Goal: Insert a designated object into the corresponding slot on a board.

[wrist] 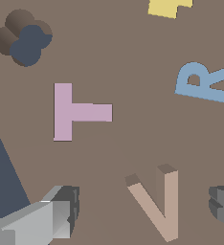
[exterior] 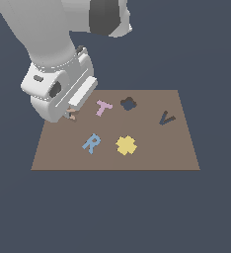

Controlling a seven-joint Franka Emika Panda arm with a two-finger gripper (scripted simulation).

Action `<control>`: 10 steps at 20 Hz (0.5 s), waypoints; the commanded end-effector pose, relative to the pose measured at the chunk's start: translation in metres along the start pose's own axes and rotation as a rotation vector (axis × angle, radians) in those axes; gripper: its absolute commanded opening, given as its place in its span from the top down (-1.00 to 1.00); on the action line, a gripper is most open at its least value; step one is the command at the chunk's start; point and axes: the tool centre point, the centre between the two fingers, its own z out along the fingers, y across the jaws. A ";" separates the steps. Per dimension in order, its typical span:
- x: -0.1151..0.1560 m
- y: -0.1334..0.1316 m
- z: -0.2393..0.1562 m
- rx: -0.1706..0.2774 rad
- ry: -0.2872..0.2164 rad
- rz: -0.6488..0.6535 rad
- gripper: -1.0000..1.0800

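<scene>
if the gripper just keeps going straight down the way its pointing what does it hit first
Most likely the peach V piece, which lies between the open fingers of the gripper in the wrist view; below it is the board. Depth is unclear.

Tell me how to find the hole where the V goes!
Look at the big brown board and go to its edge at the exterior view's right. The slot is a dark V-shaped hole there, alone, far from the dark flower-shaped hole beside the pink T.
</scene>
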 end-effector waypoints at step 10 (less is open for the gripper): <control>-0.024 0.017 0.023 0.011 -0.009 -0.238 -0.92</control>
